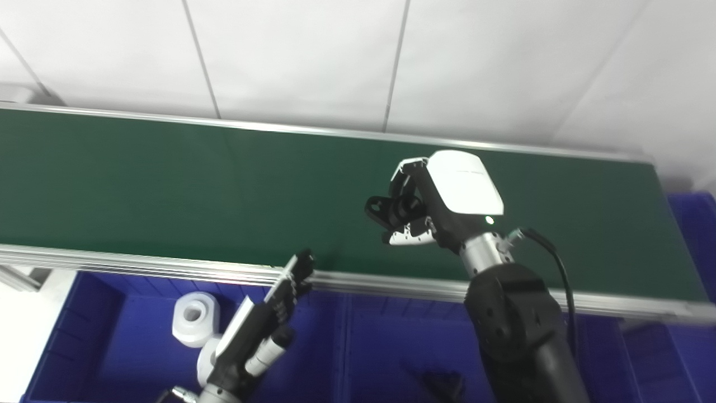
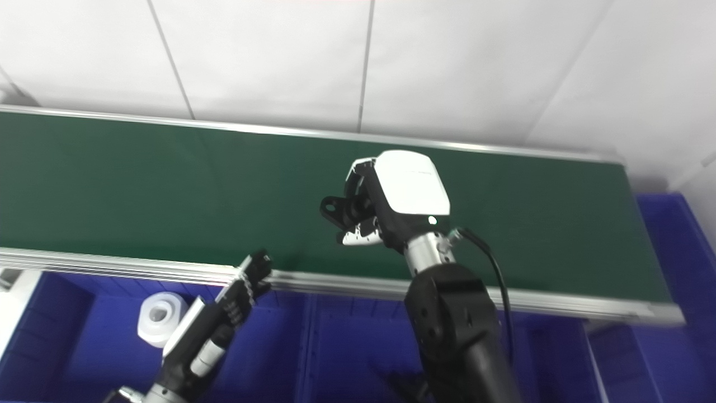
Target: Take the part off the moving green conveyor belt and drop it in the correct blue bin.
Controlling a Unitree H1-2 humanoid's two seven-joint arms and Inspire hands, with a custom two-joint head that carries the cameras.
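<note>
The green conveyor belt (image 1: 168,184) runs across the view. My right hand (image 1: 433,204) hovers over its middle, shut on a black part (image 1: 385,210) with a ring-shaped lug that sticks out to the left of the fingers. No other part is visible on the belt. My left hand (image 1: 268,316) is low at the front, over the left blue bin (image 1: 106,330). It is open, with fingers held straight toward the belt's near rail, and holds nothing.
A white ring-shaped part (image 1: 194,317) lies in the left bin, with another white piece (image 1: 205,358) partly hidden beneath my left hand. The middle blue bin (image 1: 386,336) holds a dark part (image 1: 443,384). Another blue bin (image 1: 696,229) stands past the belt's right end.
</note>
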